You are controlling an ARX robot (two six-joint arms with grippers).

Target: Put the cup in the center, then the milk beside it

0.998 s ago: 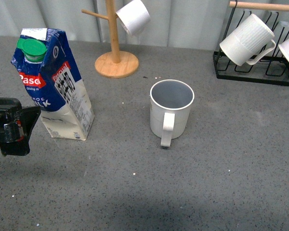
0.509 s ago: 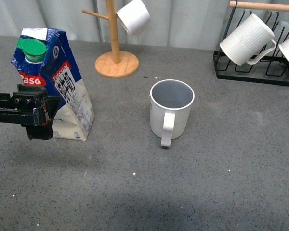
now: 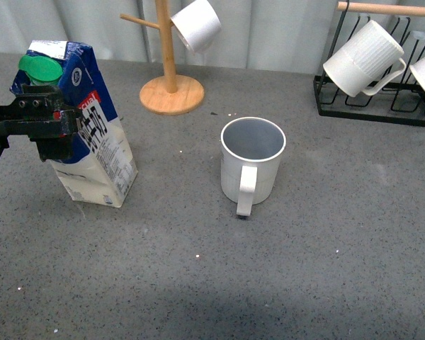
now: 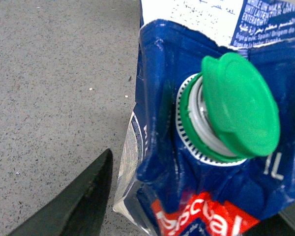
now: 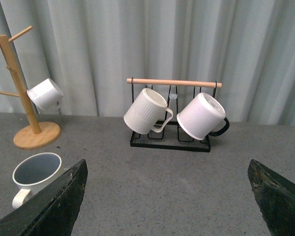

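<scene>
Here, left gripper [image 3: 57,134] at milk's [image 3: 108,157] blue upper half, cup [image 3: 251,163] well apart.

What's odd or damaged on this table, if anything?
The milk carton on the left stands out. Its blue top is crumpled, its cream lower body is dented, and it leans instead of standing straight. In the left wrist view its green cap sits tilted on its ring. The cup looks fine.
</scene>
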